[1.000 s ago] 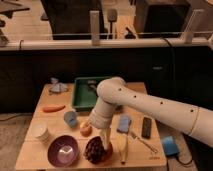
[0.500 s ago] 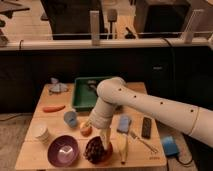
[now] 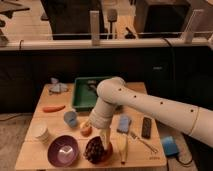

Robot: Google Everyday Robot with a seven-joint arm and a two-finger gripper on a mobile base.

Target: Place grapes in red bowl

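One maroon grapes (image 3: 94, 149) cluster by gripper (image 3: 105, 138)

I saw the gripper (image 3: 105, 141) low near the table's near edge, against the grapes (image 3: 93, 149), which covered most of the red bowl (image 3: 107, 157). The arm (image 3: 150, 107) ran off the right edge and hid part of the green tray (image 3: 77, 97).

Dark maroon grapes (image 3: 94, 148); red bowl (image 3: 108, 156); tool (image 3: 104, 138) just above grapes, seemingly cream; purple bowl (image 3: 54, 156); green tray (image 3: 80, 96).
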